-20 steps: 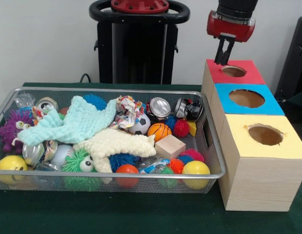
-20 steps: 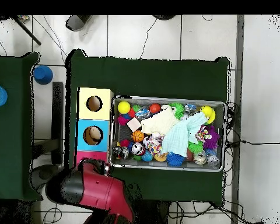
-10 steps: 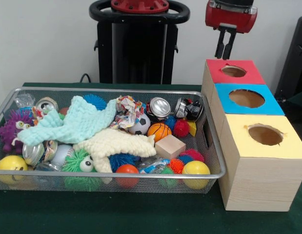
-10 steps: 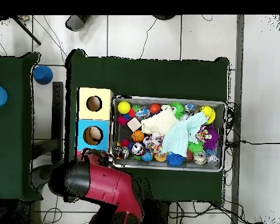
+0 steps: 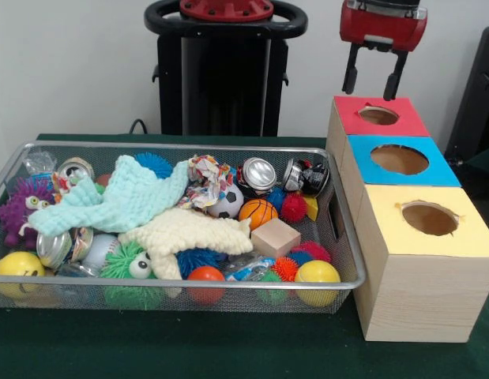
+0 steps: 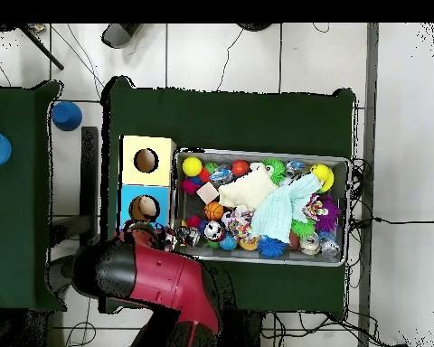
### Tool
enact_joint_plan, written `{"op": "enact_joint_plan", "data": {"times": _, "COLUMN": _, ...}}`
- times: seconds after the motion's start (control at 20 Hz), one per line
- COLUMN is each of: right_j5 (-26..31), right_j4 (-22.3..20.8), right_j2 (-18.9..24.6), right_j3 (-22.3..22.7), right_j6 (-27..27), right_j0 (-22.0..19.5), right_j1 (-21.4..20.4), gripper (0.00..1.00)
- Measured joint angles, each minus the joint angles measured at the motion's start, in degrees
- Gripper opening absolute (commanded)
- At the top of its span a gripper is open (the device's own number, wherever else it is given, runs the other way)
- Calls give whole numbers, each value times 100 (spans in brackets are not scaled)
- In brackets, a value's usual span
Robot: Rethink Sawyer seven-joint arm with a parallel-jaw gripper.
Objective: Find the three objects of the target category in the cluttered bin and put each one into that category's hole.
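Gripper: I see the red-and-black gripper (image 5: 374, 75) hanging above the red-topped box (image 5: 380, 116) at the far end of the box row; its two fingers are spread apart with nothing between them; released and empty.

Boxes: red-topped box, blue-topped box (image 5: 399, 160) and yellow-topped wooden box (image 5: 428, 223) stand in a line just beside the bin's right wall; each lid has one round hole.

Bin: the wire-mesh bin (image 5: 181, 286) sits on the green table cloth (image 5: 228, 351), crowded edge to edge.

Target category: I cannot tell it from the task line; my guess is the crushed metal cans, judged from the arm hanging over the red hole.

Candidates: a dented silver can (image 5: 258, 174) near the bin's far edge, a dark crushed can (image 5: 306, 176) at the far right corner, another silver can (image 5: 53, 248) near the left wall, half under the mint knitted cloth (image 5: 118, 197).

Handling: cans look light, stiff, thin-walled and slick; I would pinch across the body, not the rim.

Obstacles: the cream knitted cloth (image 5: 185, 230) and the small balls (image 5: 257, 212) crowd the cans; soft things could snag a finger.

Risk: a can could slip or roll out of a shallow pinch.
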Motion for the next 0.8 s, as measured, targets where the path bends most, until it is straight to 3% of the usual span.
{"op": "enact_joint_plan", "data": {"times": 0.45, "right_j5": 1, "right_j4": -1, "right_j2": 70, "right_j3": -443, "right_j6": 1, "right_j0": -255, "right_j1": 248, "gripper": 100}}
{"op": "enact_joint_plan", "data": {"times": 0.8, "right_j5": 1, "right_j4": -42, "right_j2": 323, "right_j3": -875, "right_j6": 1, "right_j0": -784, "right_j1": 587, "gripper": 100}}
